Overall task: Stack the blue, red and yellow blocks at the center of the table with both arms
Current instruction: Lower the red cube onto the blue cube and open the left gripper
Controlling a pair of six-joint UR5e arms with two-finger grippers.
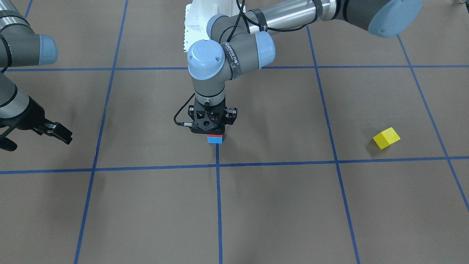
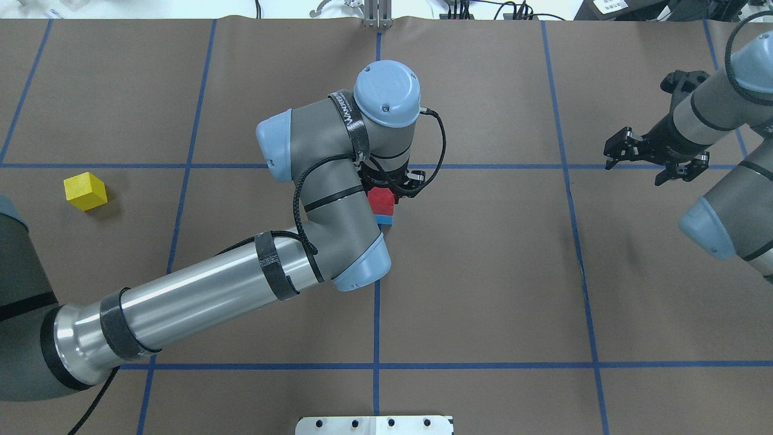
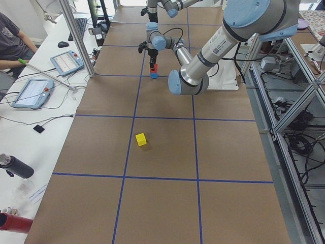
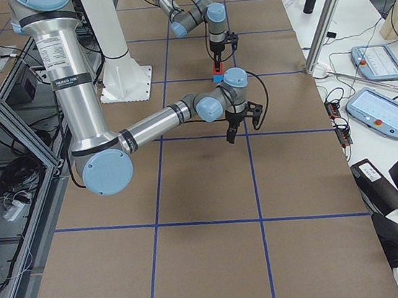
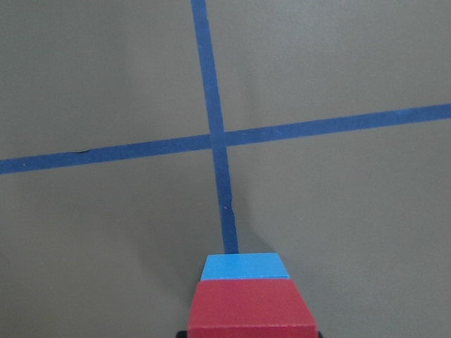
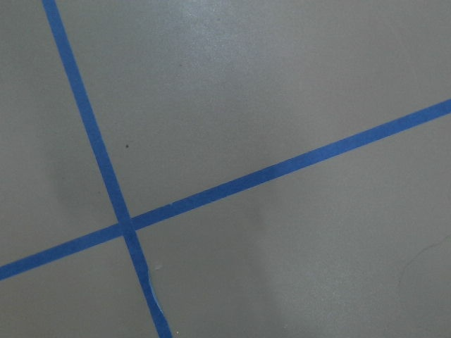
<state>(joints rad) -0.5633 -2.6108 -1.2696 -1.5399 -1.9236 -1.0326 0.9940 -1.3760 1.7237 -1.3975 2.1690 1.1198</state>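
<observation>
Red block (image 2: pixel 380 199) sits on blue block (image 1: pixel 215 139) at worktop (image 1: pixel 278 205) centre, L hand (image 2: pixel 386 192) pinching red. Yellow block (image 1: pixel 386 138) alone out on robot's left; R hand (image 2: pixel 633 172) spread, empty. Approx 2/3 done.

Place: robotics lab, pretty clearly
Rig: two big jointed arms (image 3: pixel 203 56) rising from a white pedestal (image 4: pixel 120 71), working over a brown table (image 3: pixel 157 213) gridded with blue tape (image 3: pixel 152 178)
Side bench: touchscreen pendants (image 3: pixel 31 92), a mouse, cables all over, and a person (image 3: pixel 10 38) sitting at it
Framing: aluminium struts (image 3: pixel 77 38), with tangled wiring (image 3: pixel 304 122) hanging in the open racks alongside
</observation>
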